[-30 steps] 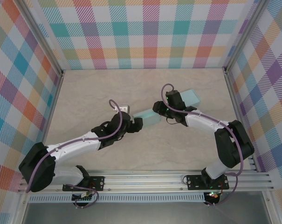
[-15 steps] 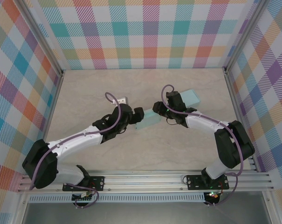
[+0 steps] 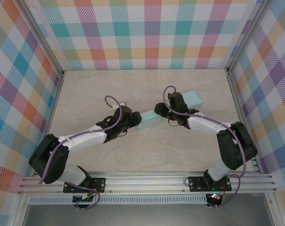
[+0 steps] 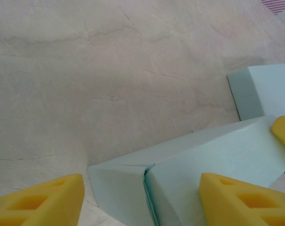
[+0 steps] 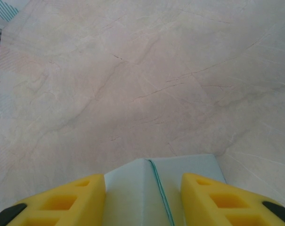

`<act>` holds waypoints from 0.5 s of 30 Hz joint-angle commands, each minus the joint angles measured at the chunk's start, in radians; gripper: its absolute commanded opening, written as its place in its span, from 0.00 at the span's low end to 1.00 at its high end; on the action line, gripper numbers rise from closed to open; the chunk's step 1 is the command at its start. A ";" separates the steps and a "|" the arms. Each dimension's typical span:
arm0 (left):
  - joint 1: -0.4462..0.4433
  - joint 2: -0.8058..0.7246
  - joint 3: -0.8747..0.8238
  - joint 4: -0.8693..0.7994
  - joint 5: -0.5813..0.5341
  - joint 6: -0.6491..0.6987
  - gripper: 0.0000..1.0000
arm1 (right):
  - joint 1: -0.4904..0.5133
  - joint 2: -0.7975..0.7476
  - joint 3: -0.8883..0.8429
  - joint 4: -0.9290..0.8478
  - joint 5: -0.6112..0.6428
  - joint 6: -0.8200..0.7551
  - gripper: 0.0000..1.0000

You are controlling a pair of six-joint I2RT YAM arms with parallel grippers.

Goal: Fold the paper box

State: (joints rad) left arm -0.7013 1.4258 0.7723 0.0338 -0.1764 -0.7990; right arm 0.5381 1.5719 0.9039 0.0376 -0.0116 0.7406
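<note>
Teal paper box (image 3: 149, 121) lies aslant near the middle of the table (image 3: 95, 89), with the left gripper (image 3: 134, 120) at its near-left end and the right gripper (image 3: 162, 111) at its far-right end. From the left wrist, the paper box (image 4: 213, 160) sits between spread jaws, one finger (image 4: 43, 200) just clear of it. From the right wrist, both fingers (image 5: 57, 200) clamp the paper box (image 5: 151, 188).

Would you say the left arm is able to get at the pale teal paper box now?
Probably yes: the left gripper straddles one end of the pale teal paper box, nothing between.
</note>
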 commanded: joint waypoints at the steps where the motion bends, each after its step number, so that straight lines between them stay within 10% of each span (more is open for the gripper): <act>1: 0.008 0.031 -0.076 -0.020 0.039 -0.042 0.60 | 0.005 0.054 -0.053 -0.157 0.023 -0.018 0.46; 15: 0.005 0.076 -0.162 0.001 0.030 -0.065 0.34 | 0.005 0.033 -0.027 -0.217 0.004 -0.070 0.60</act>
State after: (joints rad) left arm -0.7013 1.4330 0.6765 0.2329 -0.1356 -0.8715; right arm 0.5358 1.5734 0.8989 0.0181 -0.0078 0.7242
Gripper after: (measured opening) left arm 0.344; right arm 0.589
